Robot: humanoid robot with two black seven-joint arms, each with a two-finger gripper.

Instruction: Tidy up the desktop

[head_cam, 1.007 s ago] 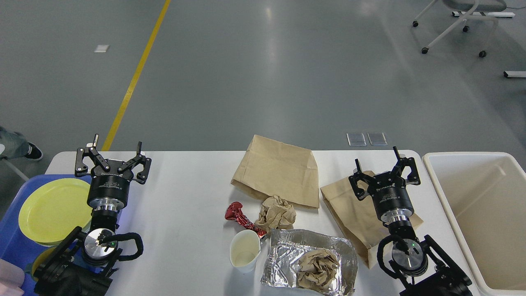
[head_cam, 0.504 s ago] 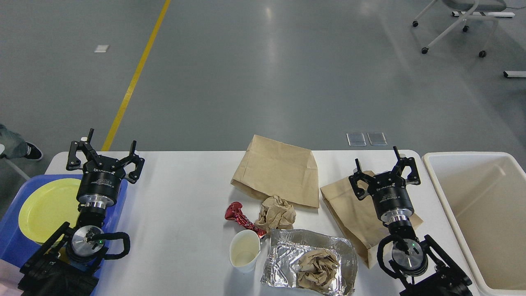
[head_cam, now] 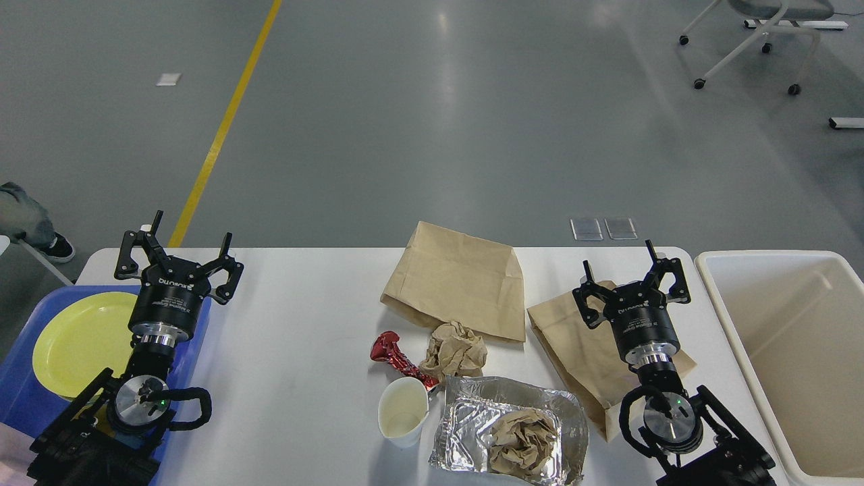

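Observation:
The white desktop (head_cam: pixel 304 317) carries two flat brown paper bags, one at the back middle (head_cam: pixel 459 280) and one on the right (head_cam: pixel 584 351). A crumpled brown paper ball (head_cam: pixel 459 351), a red foil wrapper (head_cam: pixel 395 356), a white paper cup (head_cam: pixel 403 420) and a foil tray (head_cam: pixel 466 418) holding another crumpled paper (head_cam: pixel 523 442) lie at the front middle. My left gripper (head_cam: pixel 181 250) is open and empty above the table's left end. My right gripper (head_cam: pixel 631 273) is open and empty over the right bag.
A blue tray (head_cam: pixel 20 398) with a yellow plate (head_cam: pixel 84 341) stands at the left edge. A cream-white bin (head_cam: pixel 790 351) stands beyond the table's right end. A chair (head_cam: pixel 763 34) stands on the grey floor far back right. A person's foot (head_cam: pixel 34 233) shows at the left.
My left arm turned slightly over the blue tray's edge, gripper still open. My right arm has not moved.

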